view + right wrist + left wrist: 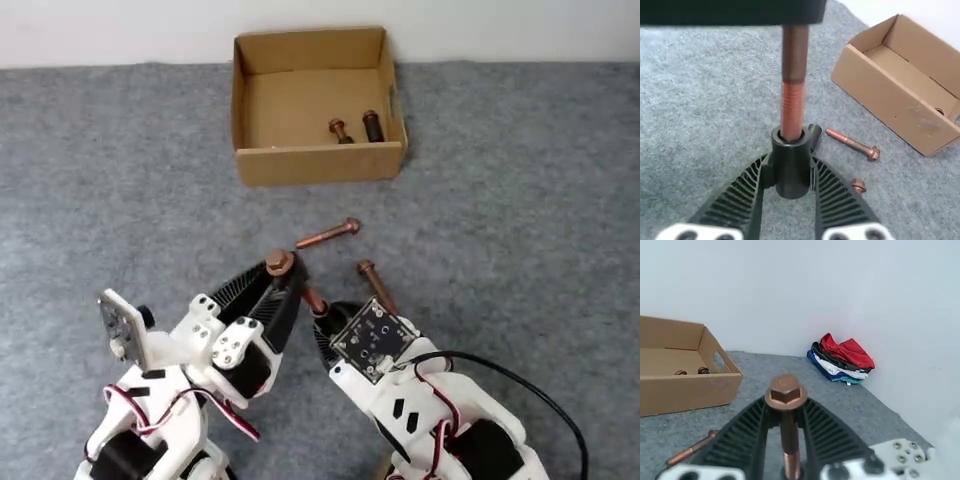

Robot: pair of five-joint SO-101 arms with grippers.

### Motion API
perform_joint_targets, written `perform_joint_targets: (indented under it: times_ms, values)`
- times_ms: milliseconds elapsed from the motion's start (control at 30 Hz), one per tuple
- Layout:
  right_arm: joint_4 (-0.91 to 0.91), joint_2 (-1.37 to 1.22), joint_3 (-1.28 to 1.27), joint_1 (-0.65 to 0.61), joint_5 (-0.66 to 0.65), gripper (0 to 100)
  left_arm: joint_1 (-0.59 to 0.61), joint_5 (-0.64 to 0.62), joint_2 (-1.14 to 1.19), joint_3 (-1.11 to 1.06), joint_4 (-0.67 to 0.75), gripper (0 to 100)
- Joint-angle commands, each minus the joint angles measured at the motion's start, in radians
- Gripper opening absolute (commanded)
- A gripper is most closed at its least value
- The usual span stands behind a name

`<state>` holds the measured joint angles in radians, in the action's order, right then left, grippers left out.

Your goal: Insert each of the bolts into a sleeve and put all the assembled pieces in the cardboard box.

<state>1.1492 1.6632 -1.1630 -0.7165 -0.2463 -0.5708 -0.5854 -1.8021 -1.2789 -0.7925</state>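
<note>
— Holding anything, the left tool?

— Yes. Its two ribbed fingers are closed on the shank of a copper bolt, just under the hex head. That is at lower centre of the high view. In the left wrist view the copper bolt stands upright, with its head above the fingertips.

— And the right tool?

— It is closed on a black sleeve, held between its fingertips with the mouth up. In the high view the right tool sits just right of the left one.

— How does the bolt lie to the sleeve?

— They are in line. The threaded end sits in the sleeve's mouth, with threads showing above the rim and smooth shank beyond them.

— What lies around them?

— One loose bolt lies tilted on the grey desk, just above the tools near centre. The other loose bolt lies just right of the right tool.

— The cardboard box?

— It is at upper centre, well apart from the tools. A piece and a second piece lie side by side in its lower right corner.
</note>
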Motion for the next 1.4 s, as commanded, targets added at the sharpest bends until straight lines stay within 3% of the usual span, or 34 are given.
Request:
perform_joint_targets:
  times_ms: [0, 333, 667, 900, 1367]
  values:
    - [-0.039, 0.010, 0.011, -0.002, -0.009, 0.8, 0.015, 0.003, -0.008, 0.007, -0.002, 0]
    - [-0.071, 0.004, 0.011, -0.002, -0.009, 0.8, -0.081, 0.006, -0.008, -0.044, -0.040, 0]
    - [-0.070, 0.008, 0.011, -0.002, -0.009, 0.8, -0.120, 0.137, -0.008, -0.091, -0.152, 1]
    - [-0.070, 0.010, 0.009, -0.002, -0.009, 0.8, -0.118, 0.166, -0.008, -0.113, -0.203, 19]
    - [-0.067, 0.010, 0.009, -0.002, -0.011, 0.8, -0.092, 0.218, -0.006, -0.005, -0.213, 20]
